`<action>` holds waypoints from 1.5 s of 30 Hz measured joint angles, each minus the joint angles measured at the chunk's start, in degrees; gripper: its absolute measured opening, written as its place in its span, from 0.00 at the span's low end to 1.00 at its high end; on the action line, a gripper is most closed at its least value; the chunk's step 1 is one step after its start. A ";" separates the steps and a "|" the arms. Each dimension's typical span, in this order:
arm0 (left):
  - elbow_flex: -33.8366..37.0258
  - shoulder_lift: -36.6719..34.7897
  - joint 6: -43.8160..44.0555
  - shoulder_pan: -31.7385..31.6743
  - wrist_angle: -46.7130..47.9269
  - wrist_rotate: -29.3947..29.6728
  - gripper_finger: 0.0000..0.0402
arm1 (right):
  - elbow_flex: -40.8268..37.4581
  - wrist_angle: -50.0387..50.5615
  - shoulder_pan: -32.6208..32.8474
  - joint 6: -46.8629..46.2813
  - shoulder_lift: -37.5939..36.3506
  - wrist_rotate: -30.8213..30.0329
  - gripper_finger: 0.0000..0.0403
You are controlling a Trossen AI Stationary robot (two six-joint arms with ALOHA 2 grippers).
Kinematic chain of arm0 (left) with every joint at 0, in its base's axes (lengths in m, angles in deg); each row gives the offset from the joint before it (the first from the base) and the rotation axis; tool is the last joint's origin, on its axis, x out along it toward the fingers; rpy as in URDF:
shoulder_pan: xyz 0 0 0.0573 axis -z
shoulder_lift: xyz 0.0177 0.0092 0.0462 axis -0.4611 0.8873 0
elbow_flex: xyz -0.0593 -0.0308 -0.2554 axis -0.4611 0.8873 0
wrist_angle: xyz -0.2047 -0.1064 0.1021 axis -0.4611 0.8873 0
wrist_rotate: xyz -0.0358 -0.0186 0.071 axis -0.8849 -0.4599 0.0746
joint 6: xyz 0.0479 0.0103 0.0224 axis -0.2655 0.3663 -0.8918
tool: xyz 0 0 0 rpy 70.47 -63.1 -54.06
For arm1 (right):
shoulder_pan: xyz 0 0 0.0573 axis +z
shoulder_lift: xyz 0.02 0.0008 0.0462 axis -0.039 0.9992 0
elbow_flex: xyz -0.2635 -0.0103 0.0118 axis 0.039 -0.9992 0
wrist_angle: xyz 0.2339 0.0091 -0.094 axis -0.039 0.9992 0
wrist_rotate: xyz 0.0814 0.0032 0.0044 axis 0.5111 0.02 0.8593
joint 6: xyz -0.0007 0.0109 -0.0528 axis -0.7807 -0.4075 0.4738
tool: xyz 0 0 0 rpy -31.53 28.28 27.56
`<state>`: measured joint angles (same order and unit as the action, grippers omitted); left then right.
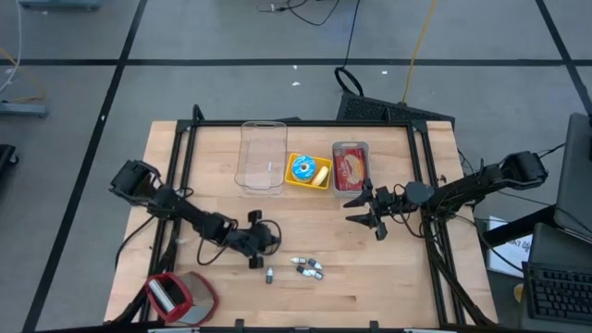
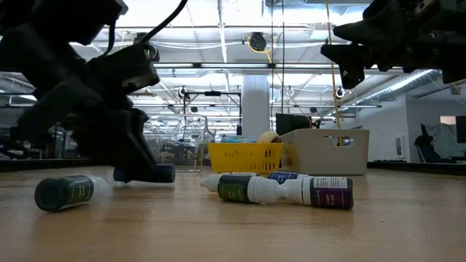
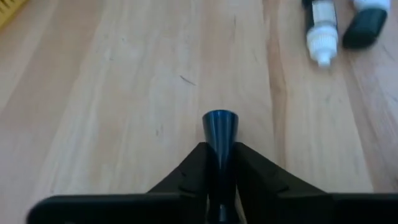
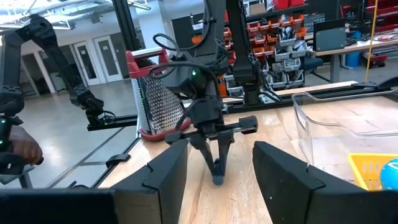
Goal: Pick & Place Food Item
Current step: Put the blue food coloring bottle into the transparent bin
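Left gripper [image 1: 260, 242] down low on the wooden table [image 1: 388, 277], fingers [image 3: 186, 177] squeezed onto a small dark blue bottle [image 3: 219, 134]. Just beside it, 1 bottle with a green label [image 2: 64, 192] lying alone, then a little bunch of bottles [image 1: 309, 268]. Farther back, a clear tub [image 1: 263, 155], a yellow basket [image 1: 309, 172] and a grey bin [image 1: 351, 165]. Right gripper [image 1: 370, 211] up off the table near the bin, fingers [image 4: 163, 174] apart, holding nothing.

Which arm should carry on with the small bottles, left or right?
Left. Its hand is down at the table, closed on a dark blue bottle, with the other bottles close by. The right hand hangs open above the table near the bins.
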<state>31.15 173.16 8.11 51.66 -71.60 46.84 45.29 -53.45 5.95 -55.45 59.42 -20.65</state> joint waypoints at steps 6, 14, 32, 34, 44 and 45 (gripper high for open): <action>0.00 -0.22 -4.72 -1.36 -6.38 -1.13 0.06 | 0.00 0.07 0.00 0.00 0.00 0.00 0.42; -0.02 -9.13 -12.53 -3.26 -7.50 1.12 0.12 | 0.00 0.37 0.00 0.00 0.02 -0.04 0.42; -0.07 -41.44 -6.51 -20.44 14.91 21.47 0.08 | 0.00 0.35 0.02 0.00 0.02 -0.15 0.42; -0.07 -40.52 -2.96 -23.17 15.24 20.98 0.08 | 0.00 0.35 0.01 0.00 0.02 -0.16 0.42; -0.07 -26.23 9.37 -30.79 16.22 17.18 0.10 | 0.00 0.35 0.02 0.00 0.02 -0.17 0.42; -0.07 -24.93 9.88 -31.20 16.16 16.61 0.09 | 0.00 0.37 0.01 0.00 0.02 -0.17 0.42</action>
<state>31.09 148.23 18.00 20.46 -55.45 63.45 45.29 -53.08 5.96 -55.45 59.45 -20.83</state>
